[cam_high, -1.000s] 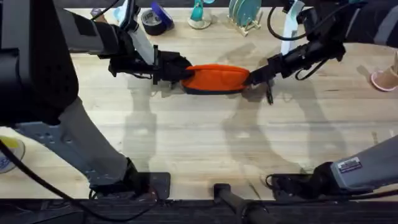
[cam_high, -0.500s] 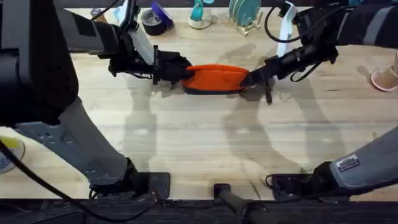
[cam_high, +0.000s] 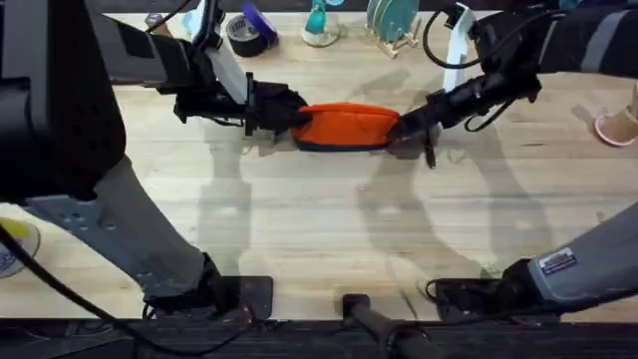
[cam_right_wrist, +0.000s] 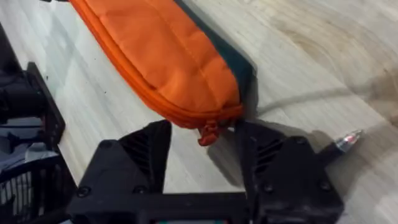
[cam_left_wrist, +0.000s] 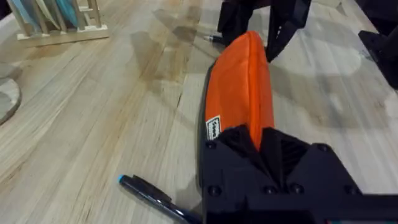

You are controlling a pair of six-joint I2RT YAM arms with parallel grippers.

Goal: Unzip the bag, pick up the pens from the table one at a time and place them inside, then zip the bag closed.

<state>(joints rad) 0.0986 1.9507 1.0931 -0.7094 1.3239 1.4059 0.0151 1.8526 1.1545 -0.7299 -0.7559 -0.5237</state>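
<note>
Two robot arms meet over the bag, an orange pouch lying lengthwise at the far centre of the table. The left arm reaches in from 9 o'clock, its forearm level, and the left gripper is clamped onto the pouch's left end; the left wrist view has orange fabric pinched between its black fingers. The right arm stretches in from 2 o'clock, angled downward, with the right gripper at the pouch's right end. Its jaws stand well apart on either side of the zipper pull, not visibly squeezing it. One pen lies just off the pouch's right end, beneath the right gripper. Another pen rests beside the left gripper.
</note>
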